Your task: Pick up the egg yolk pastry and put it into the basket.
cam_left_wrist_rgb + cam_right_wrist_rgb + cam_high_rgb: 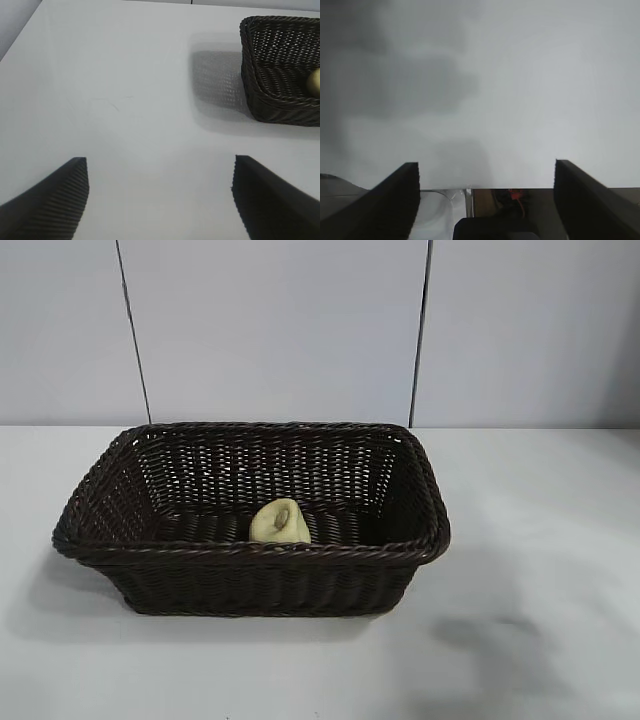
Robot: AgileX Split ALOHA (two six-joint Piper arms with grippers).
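Already the egg yolk pastry (279,522) lies inside the basket (150,540), tipped against the near wall, so the placing step looks done and only parking the arms seems to remain. The right pincer (486,200) hangs wide open and empty above bare bench (540,540) at its front edge. The left pincer (160,200), equally wide and empty, faces open bench beside the basket.

A dark woven basket (250,585) is seen standing on a white table (540,540), left of the table's centre. A pale-yellow pastry (280,522) is found inside it, lying tilted on the basket floor against the near wall, its central knob turned upward and toward the camera. A pale panelled wall (280,330) is noted behind.
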